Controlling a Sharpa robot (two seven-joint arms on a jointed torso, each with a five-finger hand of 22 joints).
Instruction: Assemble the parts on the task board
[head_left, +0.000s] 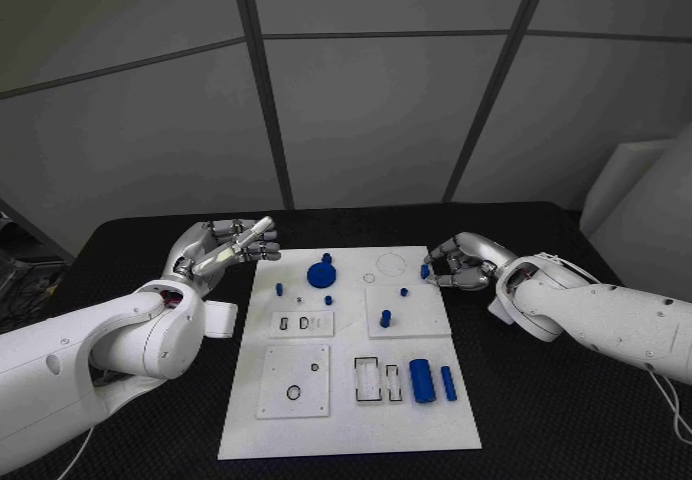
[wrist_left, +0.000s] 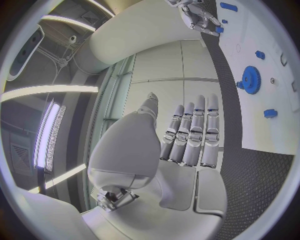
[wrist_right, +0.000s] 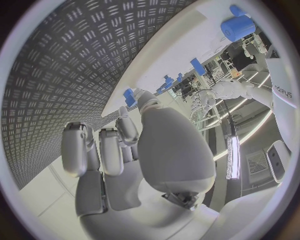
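**A:** Over on your left, the left hand (head_left: 228, 247) hovers spread, holding nothing, beside the task board (head_left: 351, 420).

**B:** Yep, right hand (head_left: 459, 265) pinches a small blue part (head_left: 427, 270) at the board's far-right edge. Looks light, rigid, slippery; grip its sides.

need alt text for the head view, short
A white task board with small blue parts lies on a black table between two white robot arms. The right robot hand pinches a small blue part at the board's far right edge; the left robot hand hovers open at its far left corner.
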